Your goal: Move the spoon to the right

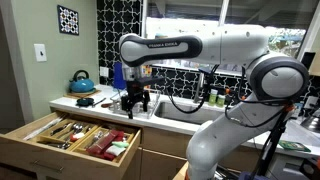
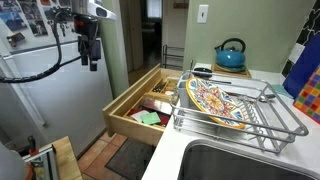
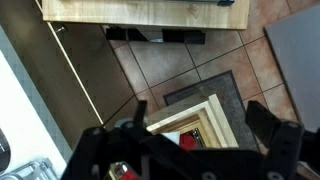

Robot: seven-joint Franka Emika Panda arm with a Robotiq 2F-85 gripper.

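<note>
Spoon is hard to pick out: small kitchen tools [image 1: 62,130] lie in the open wooden drawer [image 1: 50,158], and they are too small to tell apart. A red thing [image 1: 108,145] lies in another part of the same drawer. The robot's hand [image 1: 135,103] hangs in the air above the drawer and touches nothing. In the wrist view its fingers [image 3: 268,128] are spread wide with nothing between them, and the floor and the drawer show far below. A blue kettle [image 2: 230,55] stands on the counter. A colorful plate [image 2: 212,100] leans in the wire rack [image 2: 285,125] beside the sink [image 2: 240,162].
</note>
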